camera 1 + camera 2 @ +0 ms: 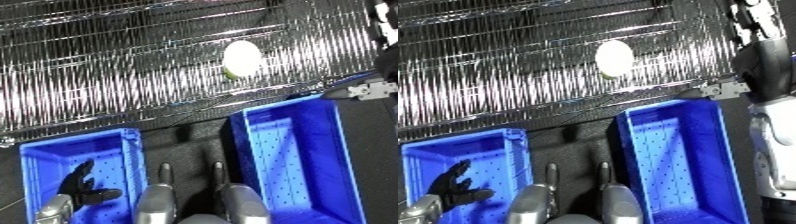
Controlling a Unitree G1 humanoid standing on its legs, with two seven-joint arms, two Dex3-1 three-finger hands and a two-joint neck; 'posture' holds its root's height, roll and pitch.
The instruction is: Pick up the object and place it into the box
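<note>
The left hand (82, 187), fingers spread and holding nothing, hovers over the left blue bin (35, 155) at 7 o'clock, with the pale round object (242, 58) on the wire shelf (107, 65) at 1 o'clock.

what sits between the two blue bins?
Nothing loose: between the left bin and the right bin shows only dark floor, with the robot's own silver body parts at the lower edge. Left eye view shows it best.

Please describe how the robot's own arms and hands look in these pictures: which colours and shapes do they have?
The left hand is black, with slim fingers and a thumb, on a silver-grey wrist. At the right edge, the right arm shows a white shell lower down, a dark grey section above it and a small silver bracket. No cables or markings are visible.
</note>
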